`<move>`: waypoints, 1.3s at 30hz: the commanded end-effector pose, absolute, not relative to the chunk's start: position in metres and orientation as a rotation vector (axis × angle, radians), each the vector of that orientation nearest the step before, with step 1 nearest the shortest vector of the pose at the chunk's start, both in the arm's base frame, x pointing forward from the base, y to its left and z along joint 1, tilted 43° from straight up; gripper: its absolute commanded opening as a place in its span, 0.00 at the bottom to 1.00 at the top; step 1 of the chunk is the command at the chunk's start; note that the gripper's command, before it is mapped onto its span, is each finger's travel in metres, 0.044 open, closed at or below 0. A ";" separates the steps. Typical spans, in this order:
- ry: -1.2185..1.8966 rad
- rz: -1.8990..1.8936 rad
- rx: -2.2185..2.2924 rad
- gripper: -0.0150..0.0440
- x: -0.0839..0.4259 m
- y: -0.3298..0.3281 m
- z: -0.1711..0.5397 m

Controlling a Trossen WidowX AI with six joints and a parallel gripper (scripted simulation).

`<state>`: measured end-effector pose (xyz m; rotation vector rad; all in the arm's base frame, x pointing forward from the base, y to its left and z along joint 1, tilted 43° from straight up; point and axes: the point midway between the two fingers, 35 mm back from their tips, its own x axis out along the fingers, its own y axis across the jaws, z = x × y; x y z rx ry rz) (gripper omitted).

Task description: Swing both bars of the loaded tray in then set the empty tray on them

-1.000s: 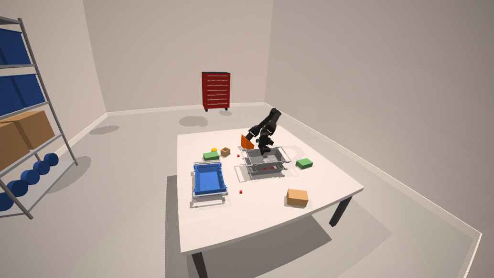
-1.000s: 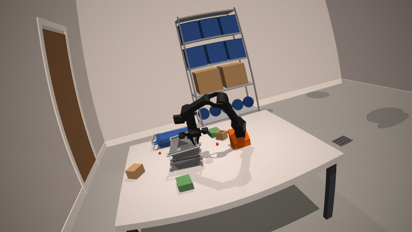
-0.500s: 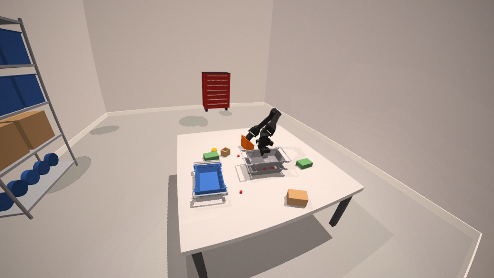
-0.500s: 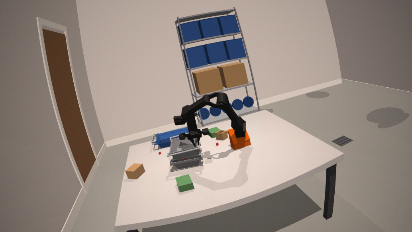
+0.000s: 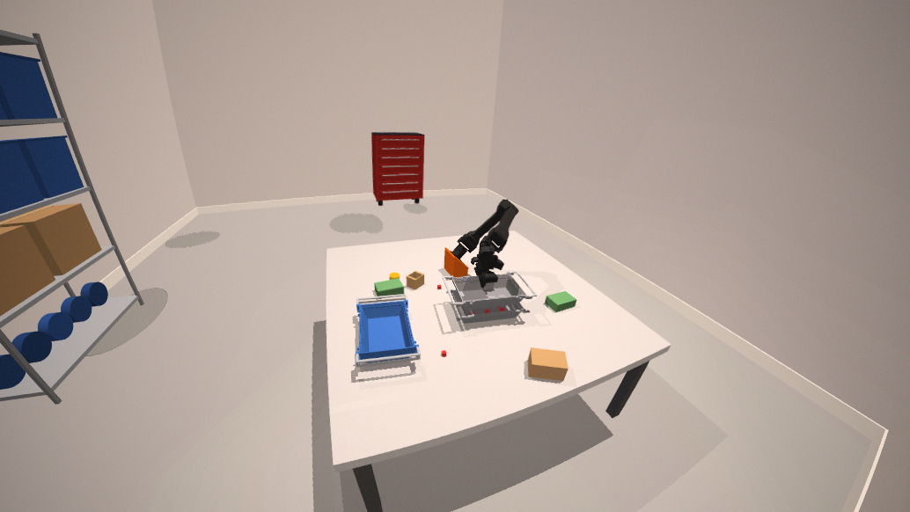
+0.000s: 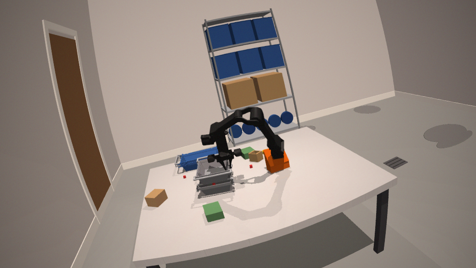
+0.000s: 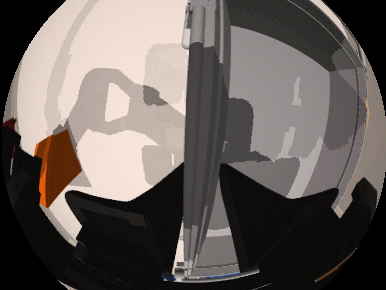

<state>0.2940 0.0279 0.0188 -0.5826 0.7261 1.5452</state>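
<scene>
The empty grey tray (image 5: pixel 500 291) (image 6: pixel 205 168) (image 7: pixel 280 65) sits about level above the loaded grey tray (image 5: pixel 509 317) (image 6: pixel 215 190), with its own bars out at its ends. Red blocks (image 5: pixel 487 310) (image 6: pixel 213 183) show in the gap between the trays. The loaded tray's bars are mostly hidden under the upper tray; how they lie there is not clear. My gripper (image 5: pixel 486 282) (image 6: pixel 228 167) (image 7: pixel 204 168) is at the upper tray's long wall on the arm's side. Its fingers stand a little apart on both sides of that wall, with a gap beside it.
A blue tray (image 5: pixel 385 330) (image 6: pixel 200 155) stands at the side. Green blocks (image 5: pixel 561 300) (image 6: pixel 213 211), an orange-brown block (image 5: pixel 546 363) (image 6: pixel 155 197), a small open box (image 5: pixel 414 280) (image 6: pixel 255 155) and stray red blocks (image 5: pixel 443 353) (image 6: pixel 250 166) lie around.
</scene>
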 end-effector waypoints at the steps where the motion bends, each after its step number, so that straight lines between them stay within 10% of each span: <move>1: 0.732 1.548 -0.577 0.55 0.293 0.029 0.018; 19: 0.732 1.548 -0.577 1.00 0.293 0.029 0.018; 39: 0.735 1.545 -0.584 1.00 0.306 -0.014 0.062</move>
